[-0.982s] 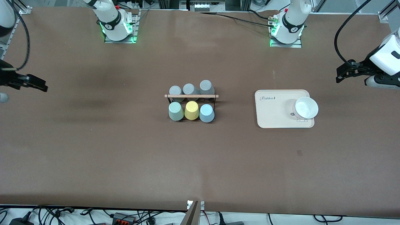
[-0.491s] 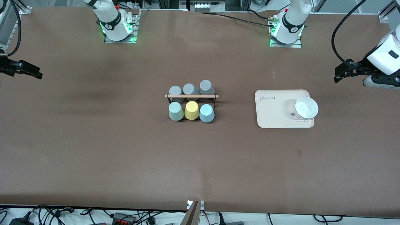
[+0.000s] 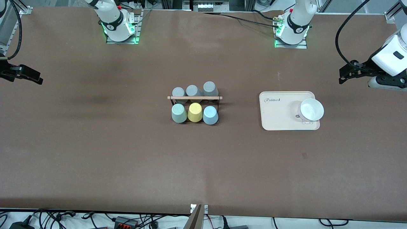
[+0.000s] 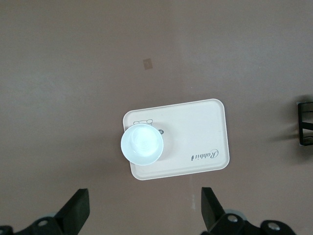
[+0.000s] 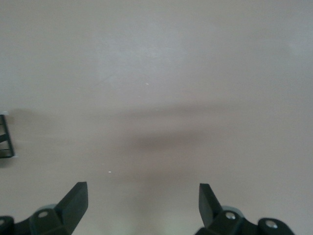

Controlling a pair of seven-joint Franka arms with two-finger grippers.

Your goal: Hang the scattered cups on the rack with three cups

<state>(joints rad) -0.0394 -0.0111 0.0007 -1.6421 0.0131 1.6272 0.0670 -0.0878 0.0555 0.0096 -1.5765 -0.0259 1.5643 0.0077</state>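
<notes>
The black wire rack (image 3: 194, 98) with its wooden rod stands at the table's middle. The sage-green cup (image 3: 179, 113) and the light blue cup (image 3: 210, 115) sit upside down on its nearer row, with a yellow cup (image 3: 195, 112) between them. Three grey cups (image 3: 192, 91) fill the farther row. My left gripper (image 3: 342, 75) hangs open and empty over the table at the left arm's end; its wrist view shows the open gripper (image 4: 144, 208). My right gripper (image 3: 37, 78) hangs open and empty over the right arm's end, as its wrist view also shows (image 5: 142, 198).
A cream tray (image 3: 276, 114) with a white bowl (image 3: 311, 109) on it lies between the rack and the left arm's end. The tray (image 4: 195, 132) and bowl (image 4: 142, 144) also show in the left wrist view. A rack edge (image 5: 5, 137) shows in the right wrist view.
My right gripper has drawn away from the rack toward its end of the table. My left gripper has shifted slightly. The cups and rack have not moved.
</notes>
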